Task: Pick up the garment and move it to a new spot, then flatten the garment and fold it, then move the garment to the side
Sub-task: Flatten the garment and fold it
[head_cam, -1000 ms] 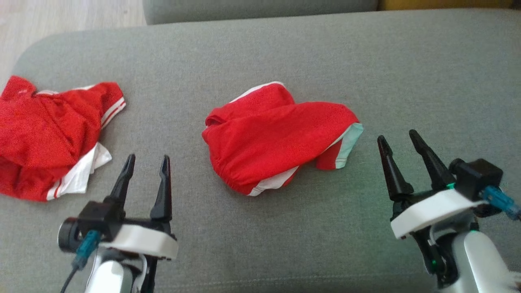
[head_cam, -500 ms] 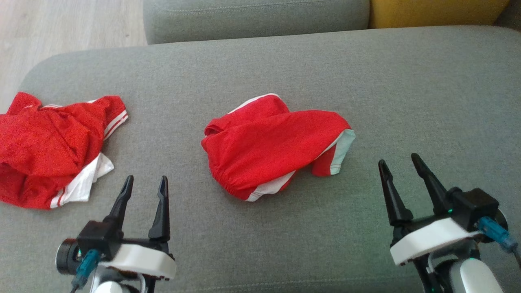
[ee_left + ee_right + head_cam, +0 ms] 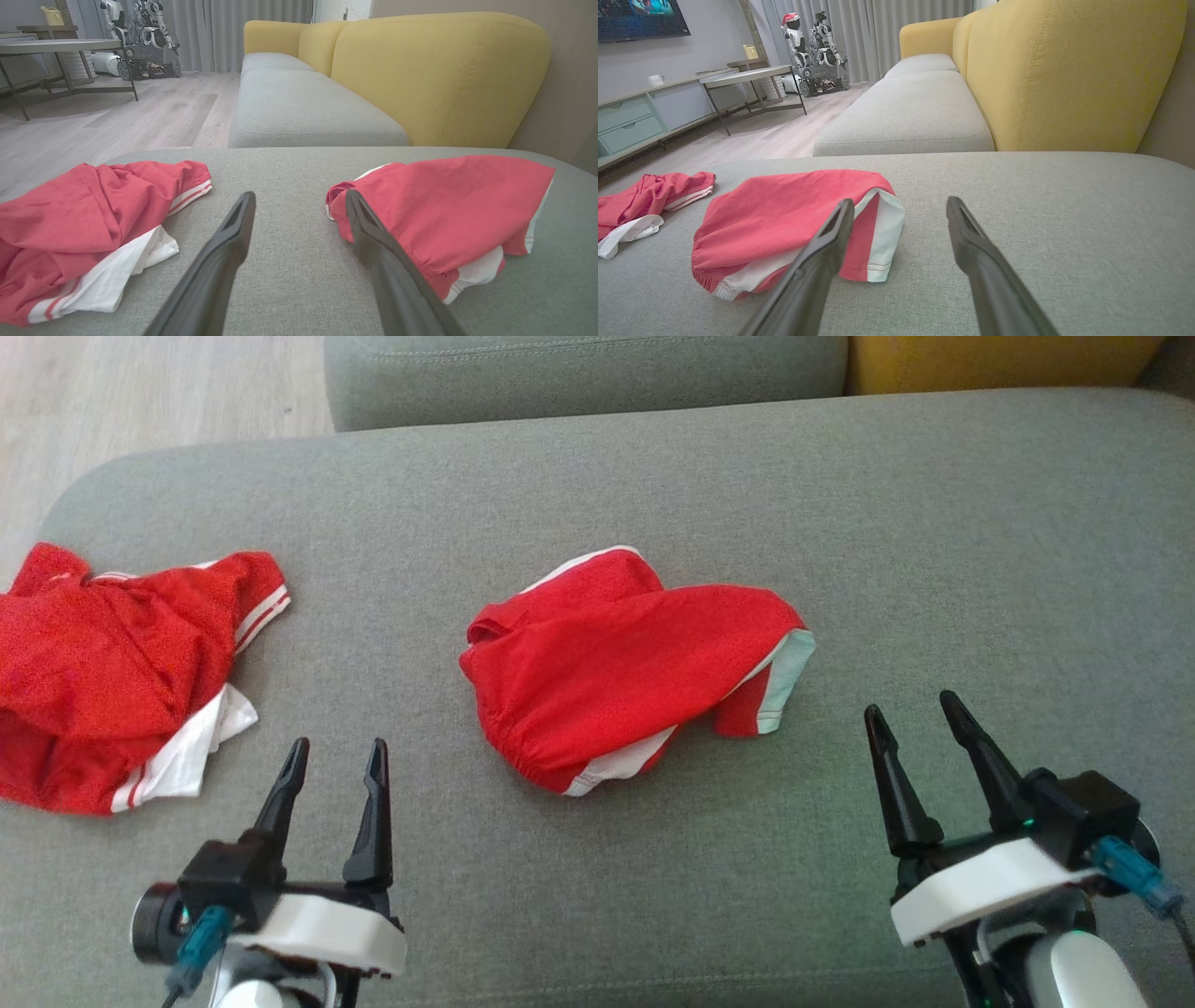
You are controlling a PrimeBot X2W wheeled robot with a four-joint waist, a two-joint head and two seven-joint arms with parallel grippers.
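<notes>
A crumpled red garment with white trim [image 3: 625,672] lies in the middle of the grey seat cushion [image 3: 934,523]. My left gripper [image 3: 339,744] is open and empty, hovering in front of and to the left of it. In the left wrist view the left gripper [image 3: 300,195] points at bare cushion between the garment [image 3: 448,200] and a second red heap. My right gripper [image 3: 911,703] is open and empty, just right of the garment's white-edged leg. In the right wrist view the right gripper [image 3: 900,201] has its left finger overlapping that white hem of the garment [image 3: 784,210].
A second red and white garment [image 3: 112,672] lies bunched at the cushion's left end. Another grey seat cushion [image 3: 579,373] and a yellow backrest [image 3: 999,359] lie beyond. Wooden floor [image 3: 140,392] is at the far left. A table [image 3: 747,74] and parked robots [image 3: 817,46] stand across the room.
The head camera has tilted, so the whole picture has slid down. Both grippers stay open and now sit slightly lower in view. Neither garment has moved on the cushion.
</notes>
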